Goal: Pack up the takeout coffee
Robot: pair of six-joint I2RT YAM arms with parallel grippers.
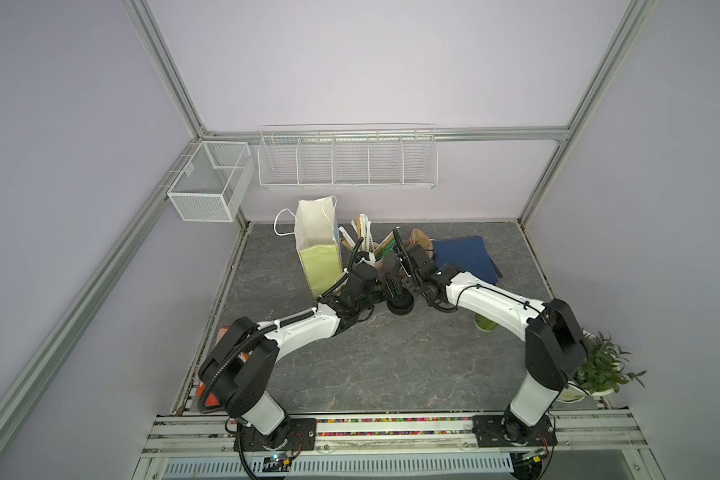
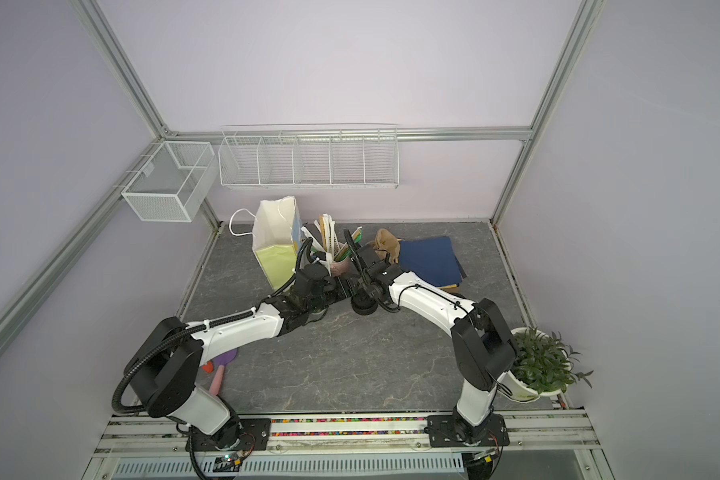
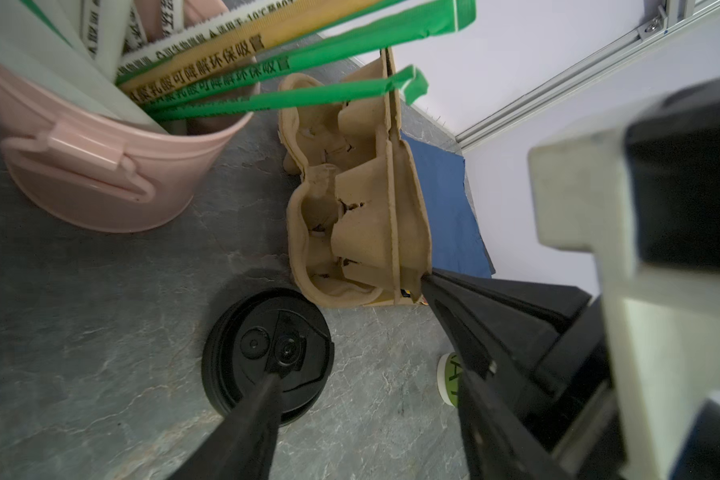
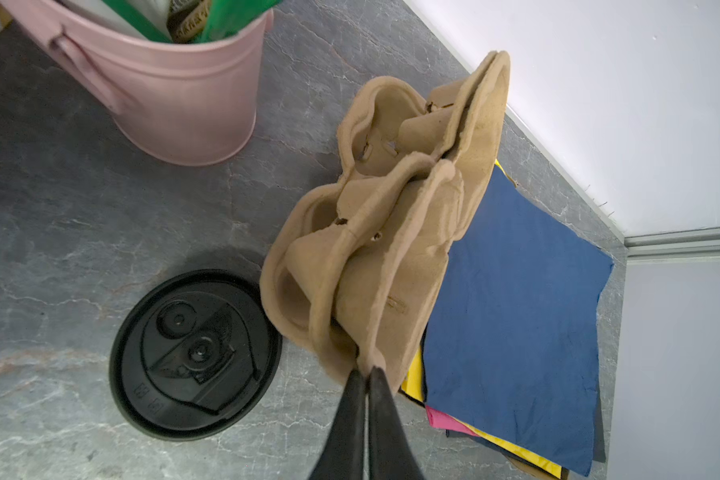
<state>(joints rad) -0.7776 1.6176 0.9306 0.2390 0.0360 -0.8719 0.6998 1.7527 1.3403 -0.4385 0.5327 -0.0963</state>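
Cardboard is what I am gripping right now. My right hand (image 4: 366, 374) is pressing its two fingers fully together on the thin rim of the tan pulp cup carrier (image 4: 375, 232). That carrier is sitting in the centre of the right wrist view, standing on edge rather than flat, just beside the blue sheets (image 4: 516, 311) at right. I am judging that the rim is the pinch point because it is the only part thin enough for these fingers. I am also judging that the carrier needs laying flat on the desk (image 1: 391, 365) before a cup can be seated in it.

My left hand (image 3: 350, 328) is hanging well open and holding nothing. Its fingers are straddling the air over the stack of black lids (image 3: 242, 345) at lower centre of the left wrist view. I am guessing it is waiting there to steady the carrier.

As for the takeout coffee, I am finding no whole green cup in any view, so it may be hiding under the arms. Only part of a green cup (image 3: 445, 376) is peeking out at lower right of centre.

In both top views the paper bag (image 1: 319, 249) is standing open above centre, probably where everything is going.
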